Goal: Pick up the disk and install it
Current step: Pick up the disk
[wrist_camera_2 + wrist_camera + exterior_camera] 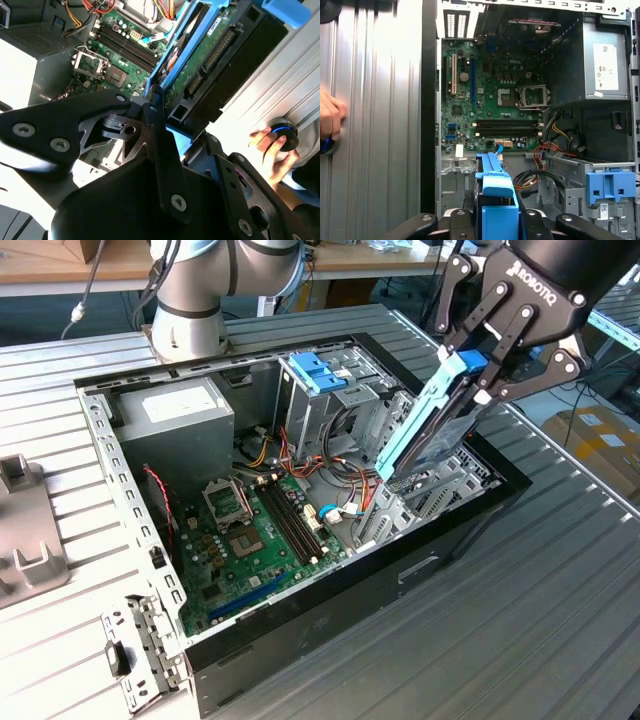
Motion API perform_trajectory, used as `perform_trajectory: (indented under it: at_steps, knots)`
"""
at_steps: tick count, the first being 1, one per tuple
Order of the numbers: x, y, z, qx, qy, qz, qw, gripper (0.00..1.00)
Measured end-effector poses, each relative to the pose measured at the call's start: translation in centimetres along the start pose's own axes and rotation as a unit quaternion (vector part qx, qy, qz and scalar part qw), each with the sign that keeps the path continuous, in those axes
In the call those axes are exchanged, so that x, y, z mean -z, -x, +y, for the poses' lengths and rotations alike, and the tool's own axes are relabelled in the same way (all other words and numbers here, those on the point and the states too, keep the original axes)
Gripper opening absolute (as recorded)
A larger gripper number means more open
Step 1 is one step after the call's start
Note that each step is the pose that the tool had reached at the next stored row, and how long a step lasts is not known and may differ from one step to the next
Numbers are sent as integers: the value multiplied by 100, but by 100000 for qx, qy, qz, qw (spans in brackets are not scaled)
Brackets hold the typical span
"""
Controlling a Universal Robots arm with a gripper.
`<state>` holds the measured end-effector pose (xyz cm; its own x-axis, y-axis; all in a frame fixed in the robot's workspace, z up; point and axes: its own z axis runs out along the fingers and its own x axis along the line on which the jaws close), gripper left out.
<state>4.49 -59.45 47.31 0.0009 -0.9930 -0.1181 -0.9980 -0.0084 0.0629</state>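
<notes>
At the exterior view's left edge, a grey fixture point(25, 530) sits on the ribbed table point(560, 620), clear of the job. Next over, the computer case point(330, 600) lies open side up: grey power supply point(175, 415) in the far corner, green motherboard point(250, 540) on the floor, pale blue bracket point(318, 370) atop the drive cage point(355, 405). Right of that, the disk point(420, 425) hangs steeply tilted, low end down at the bay point(445, 485) by the case's right wall. Can't tell if it touches. Its top end, with the blue tab, is in my claw point(470, 370), which is closed to the disk's thickness and clamped on it just below the tab. In the second wrist view, a person's hand point(270, 150) rests on a round knob point(282, 132) on the table beside the case. My read: pick-up done, install not. The disk isn't seated or level in the bay.
</notes>
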Motion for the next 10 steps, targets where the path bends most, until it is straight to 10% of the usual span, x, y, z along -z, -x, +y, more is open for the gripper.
perform_trajectory:
  at_steps: [10]
  knots:
    - [-11,-23,-204,-9,97,-8,100000,37]
